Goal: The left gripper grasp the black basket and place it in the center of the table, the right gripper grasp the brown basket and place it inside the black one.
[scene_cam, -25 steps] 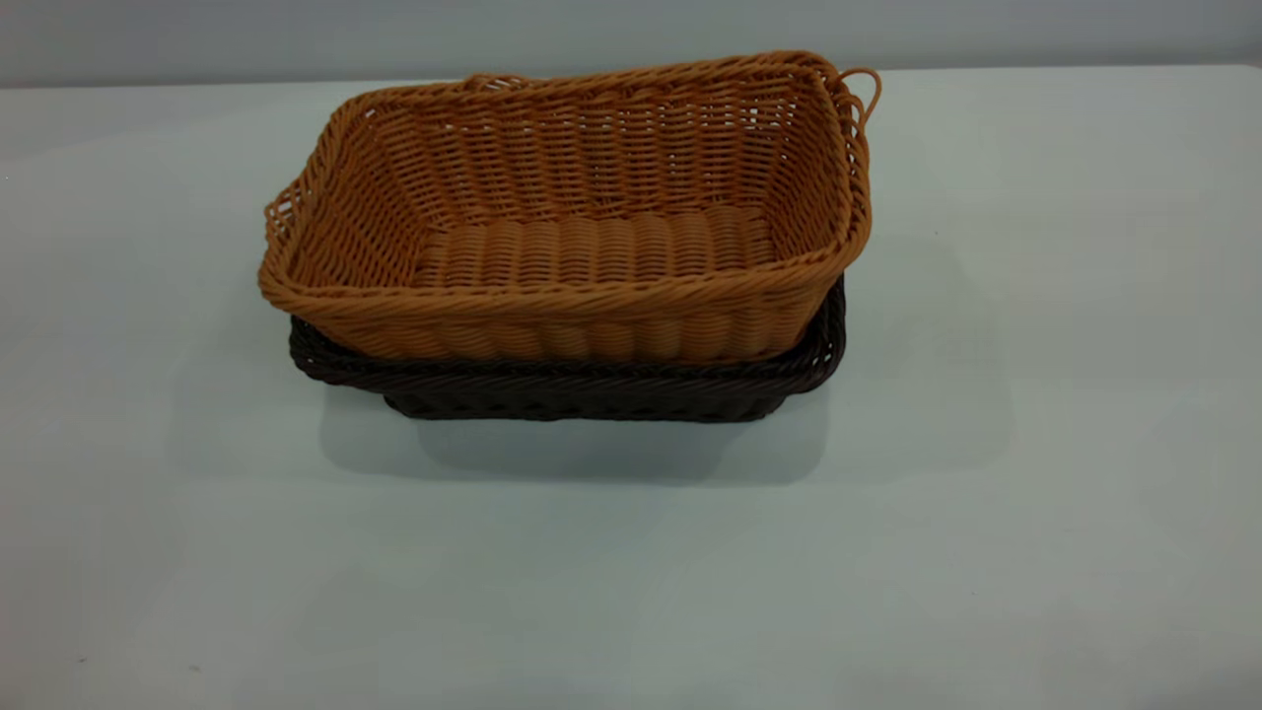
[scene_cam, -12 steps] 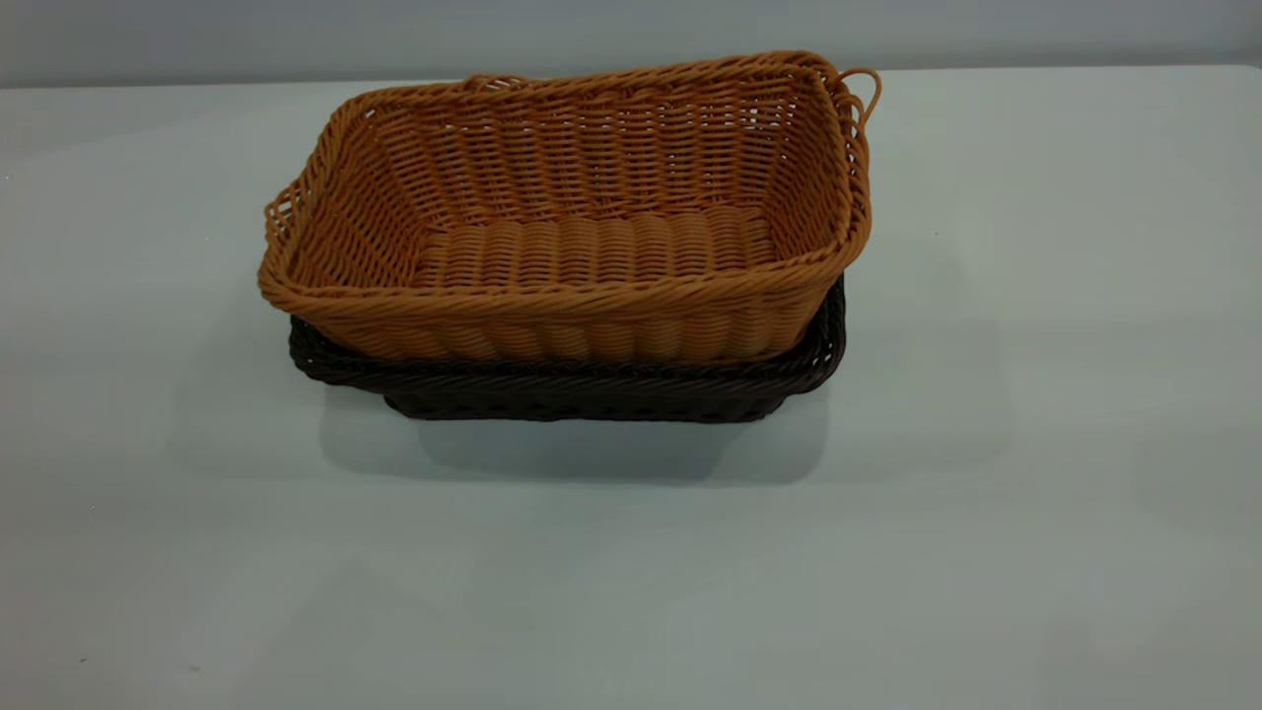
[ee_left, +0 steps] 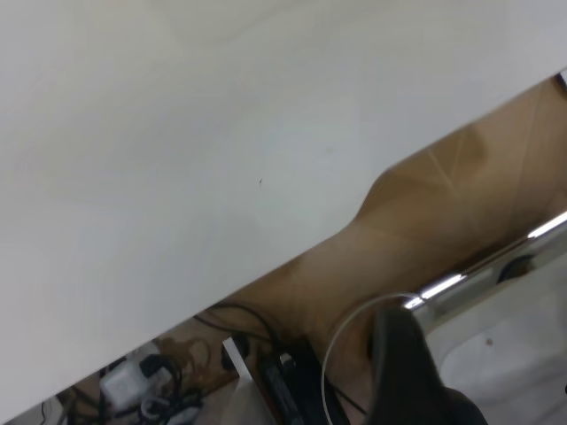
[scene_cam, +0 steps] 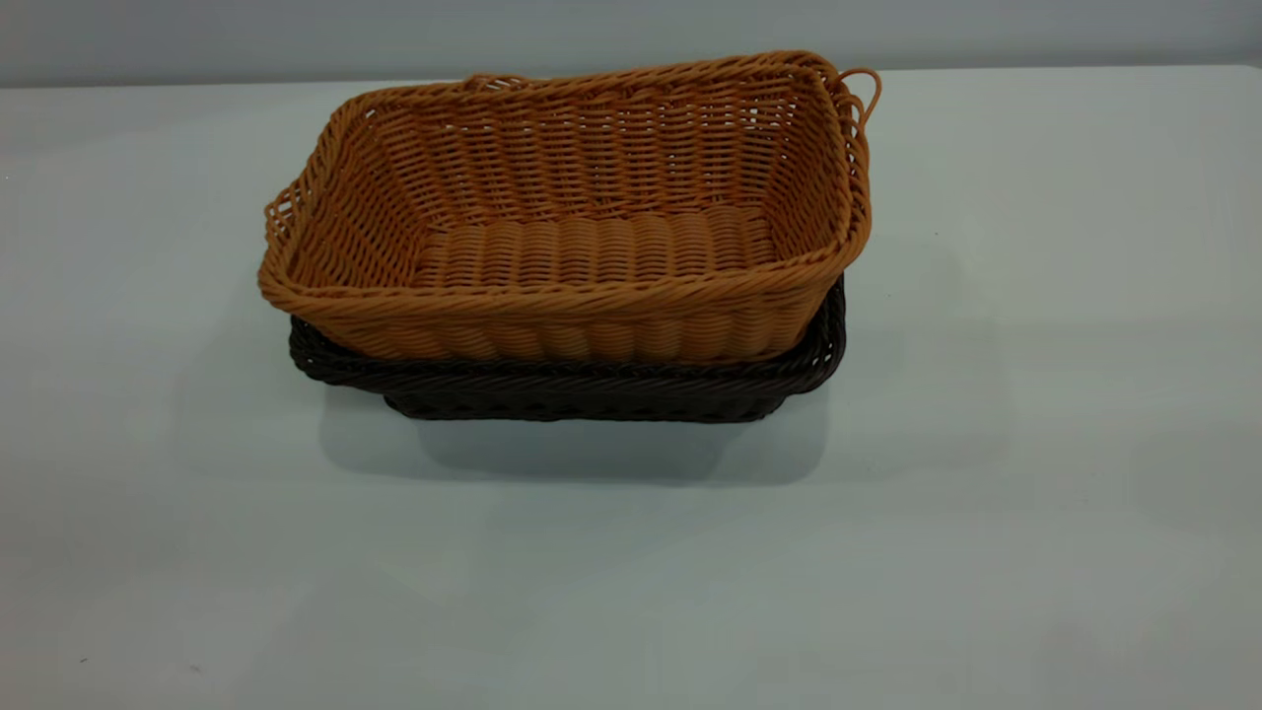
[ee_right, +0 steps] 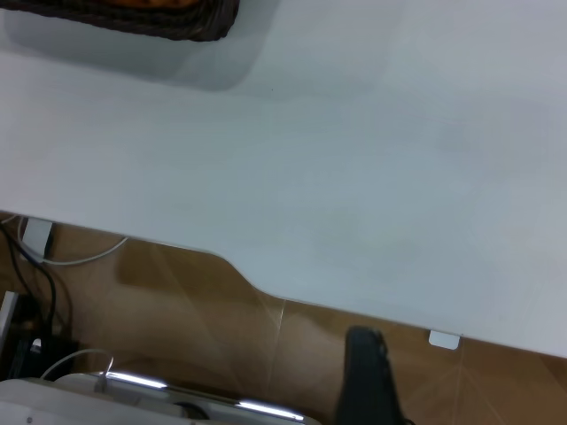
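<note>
Brown basket [scene_cam: 592,212] nests in black basket [scene_cam: 592,390], grippers away.

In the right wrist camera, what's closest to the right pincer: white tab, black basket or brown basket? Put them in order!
1. white tab, on the table edge beside the right pincer.
2. black basket, far across the table.
3. brown basket, nested inside it; those two are too close to call.

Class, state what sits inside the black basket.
The brown basket sits nested inside the black basket, its own inside empty. The black basket's floor is covered, unseen.
</note>
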Action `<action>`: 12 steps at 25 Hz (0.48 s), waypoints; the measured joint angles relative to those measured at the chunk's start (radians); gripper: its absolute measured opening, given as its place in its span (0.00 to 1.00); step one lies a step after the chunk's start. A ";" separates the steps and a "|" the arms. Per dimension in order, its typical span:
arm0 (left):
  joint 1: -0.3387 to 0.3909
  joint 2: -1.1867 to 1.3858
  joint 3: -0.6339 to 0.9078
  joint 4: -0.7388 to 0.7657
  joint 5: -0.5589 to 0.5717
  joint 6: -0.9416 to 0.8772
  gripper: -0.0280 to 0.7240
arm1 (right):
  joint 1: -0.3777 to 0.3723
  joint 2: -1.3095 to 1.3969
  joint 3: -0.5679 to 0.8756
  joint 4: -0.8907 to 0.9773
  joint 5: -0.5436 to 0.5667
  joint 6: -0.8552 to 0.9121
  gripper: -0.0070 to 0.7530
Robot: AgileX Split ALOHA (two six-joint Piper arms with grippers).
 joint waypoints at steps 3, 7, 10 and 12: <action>0.000 -0.024 0.000 0.000 0.002 0.000 0.56 | 0.000 -0.003 0.000 0.000 0.000 0.000 0.62; 0.000 -0.047 0.000 0.000 0.003 0.000 0.56 | -0.050 -0.067 0.000 0.003 -0.001 0.000 0.62; 0.010 -0.064 0.000 -0.001 0.003 0.000 0.56 | -0.102 -0.172 0.000 0.004 0.000 0.000 0.62; 0.059 -0.065 0.000 -0.002 0.003 0.000 0.56 | -0.121 -0.267 0.000 0.009 0.002 0.000 0.62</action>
